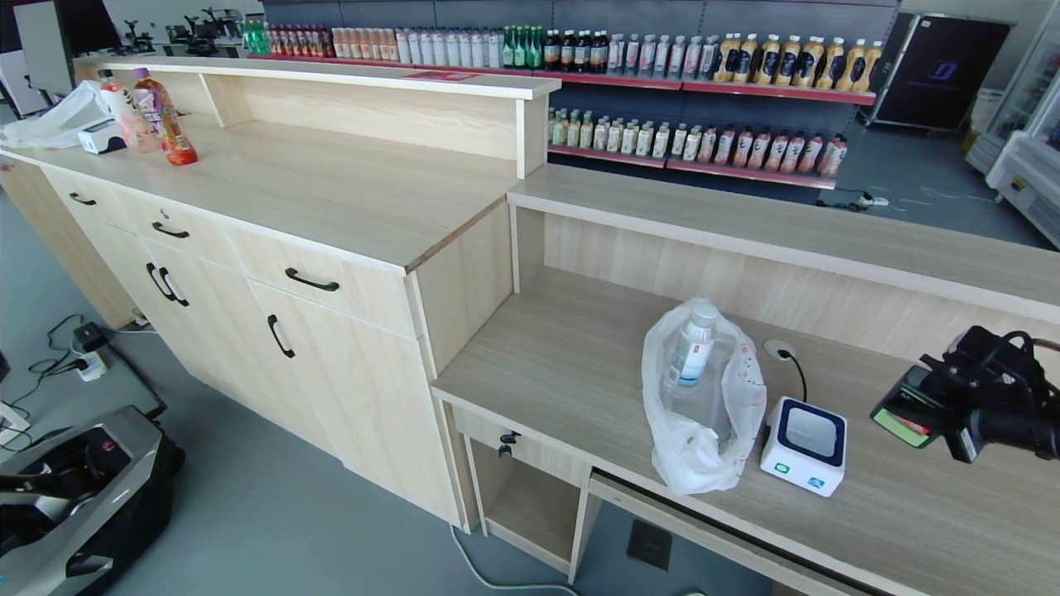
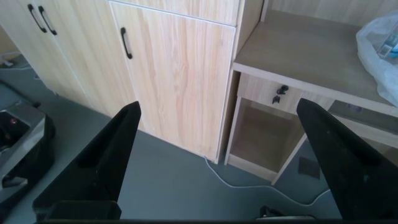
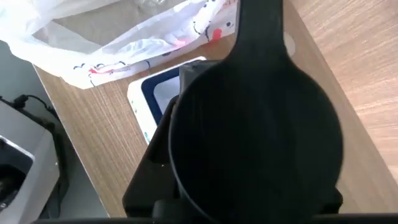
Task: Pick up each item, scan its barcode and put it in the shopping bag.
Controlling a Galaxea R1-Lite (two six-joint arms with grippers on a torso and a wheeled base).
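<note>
A white plastic shopping bag (image 1: 704, 414) stands open on the low wooden desk (image 1: 563, 364), with a clear bottle (image 1: 691, 348) upright inside it. Right beside the bag sits the white barcode scanner (image 1: 805, 445) with its dark window facing up. My right gripper (image 1: 911, 410) hovers to the right of the scanner, shut on a dark round item with a green and red label. In the right wrist view that item (image 3: 255, 130) hides the fingers, with the scanner (image 3: 155, 99) and bag (image 3: 112, 37) beyond it. My left gripper (image 2: 217, 106) hangs open over the floor before the cabinet doors.
On the higher counter at the far left stand two drink bottles (image 1: 166, 116), a small white and blue box and another plastic bag (image 1: 50, 120). Shelves of drinks (image 1: 687, 58) run behind the counter. A cable runs from the scanner to a grommet (image 1: 778, 349).
</note>
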